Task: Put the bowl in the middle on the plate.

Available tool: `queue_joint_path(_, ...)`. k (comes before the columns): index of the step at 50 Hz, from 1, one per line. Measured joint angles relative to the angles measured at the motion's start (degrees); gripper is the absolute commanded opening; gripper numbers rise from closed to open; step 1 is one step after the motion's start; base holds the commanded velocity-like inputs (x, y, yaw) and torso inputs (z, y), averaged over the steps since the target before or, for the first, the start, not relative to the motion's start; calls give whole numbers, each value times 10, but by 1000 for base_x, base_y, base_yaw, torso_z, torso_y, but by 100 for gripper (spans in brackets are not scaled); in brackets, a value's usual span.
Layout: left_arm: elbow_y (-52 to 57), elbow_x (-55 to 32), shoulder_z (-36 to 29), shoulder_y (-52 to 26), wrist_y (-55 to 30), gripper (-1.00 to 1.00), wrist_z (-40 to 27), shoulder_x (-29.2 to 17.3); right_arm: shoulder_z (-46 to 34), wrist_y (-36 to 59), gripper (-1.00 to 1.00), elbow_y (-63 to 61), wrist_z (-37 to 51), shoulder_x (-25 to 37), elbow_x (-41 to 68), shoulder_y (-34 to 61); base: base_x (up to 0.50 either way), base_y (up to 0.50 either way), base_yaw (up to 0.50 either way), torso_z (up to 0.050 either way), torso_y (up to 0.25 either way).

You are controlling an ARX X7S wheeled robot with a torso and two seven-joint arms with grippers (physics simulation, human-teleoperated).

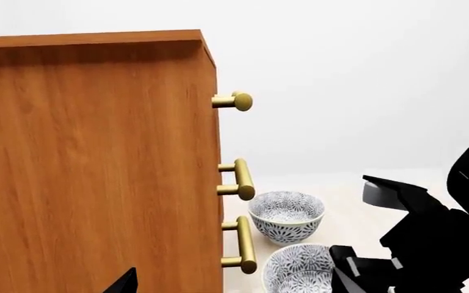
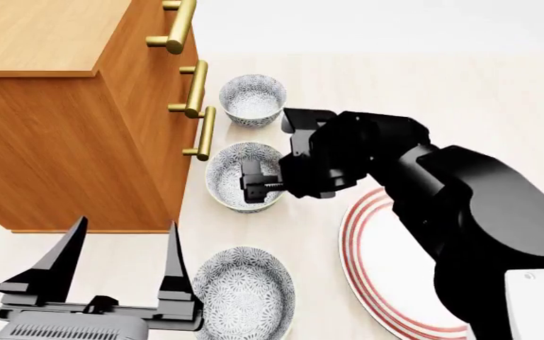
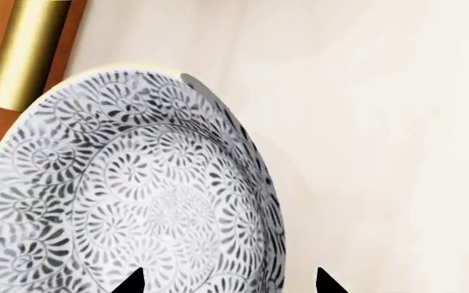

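The bowl (image 2: 244, 177), middle of three, is straddled at its rim by the right gripper's (image 2: 253, 183) parted fingers; nothing is gripped. The plate (image 2: 390, 273) lies beside it for placement; the left gripper (image 2: 121, 265) is held wide open, empty.

Three bowls in a near-to-far row on the tabletop (image 2: 499, 85): near bowl (image 2: 244, 292), the bowl (image 2: 234, 177) in the middle, far bowl (image 2: 252, 99). Cabinet (image 2: 64, 106) left of them. The plate (image 2: 385, 269) right, near side.
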State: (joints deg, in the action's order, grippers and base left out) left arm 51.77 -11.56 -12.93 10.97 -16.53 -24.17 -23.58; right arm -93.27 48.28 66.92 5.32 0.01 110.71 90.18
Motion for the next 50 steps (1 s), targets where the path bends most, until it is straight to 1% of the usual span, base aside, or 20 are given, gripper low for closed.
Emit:
queue_joint_path(8,0,0,-3,-1,0,100,-2,-1,-3,-5,100,2,0,0,5,-6,0,0,0,0,0)
queue_joint_path(9,-1,0,-3,-1,0,100,-2,-2,-3,-5,-100,2,0,0,5,-6,0,0,0,0,0)
queue_joint_path(36,-5,0,-11,-3,4,100,-6,-6,1,-31,-100,2,1,3,-1,-13,0,0,0,0,0)
queue_joint_path(50,-6,-1,-13,-5,2,100,-11,-8,0,-28,-100,18,-14,0,4,6,0,0,0,0,0)
